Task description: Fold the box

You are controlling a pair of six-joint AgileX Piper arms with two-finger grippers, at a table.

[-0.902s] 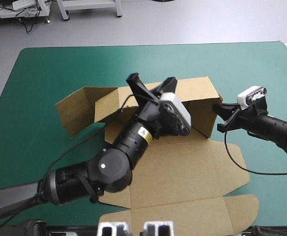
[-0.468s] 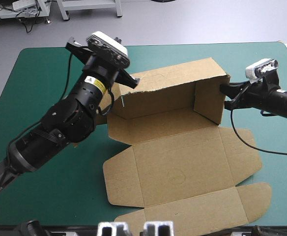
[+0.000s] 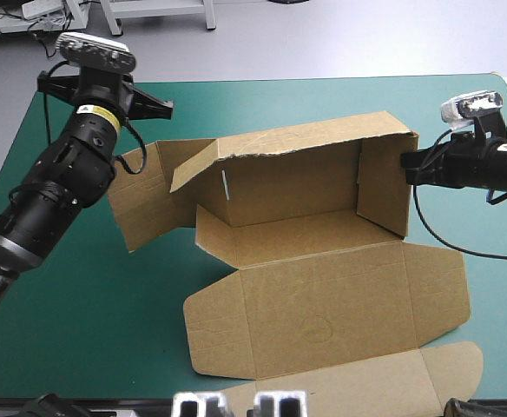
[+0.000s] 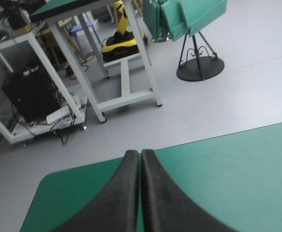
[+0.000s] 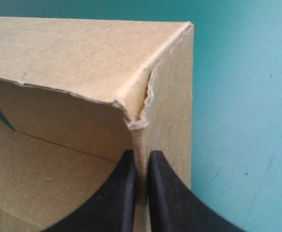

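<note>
Your right gripper [image 3: 407, 165] pinches the box [image 3: 323, 278] by its right end wall, propping it upright; your left gripper [image 3: 160, 109], fingers [image 4: 124, 193] together and empty, hovers upper left.

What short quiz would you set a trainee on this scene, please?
1. True or false: the left tool is shut on the box.
2. Which part does the right tool pinch? A: the right end wall. B: the back wall. C: the left flap.
3. Fill in: the lid lies ___ on the teal-green cover.
Key: 1 false; it is shut on nothing, away from the box. 2 A. 3 flat.
</note>
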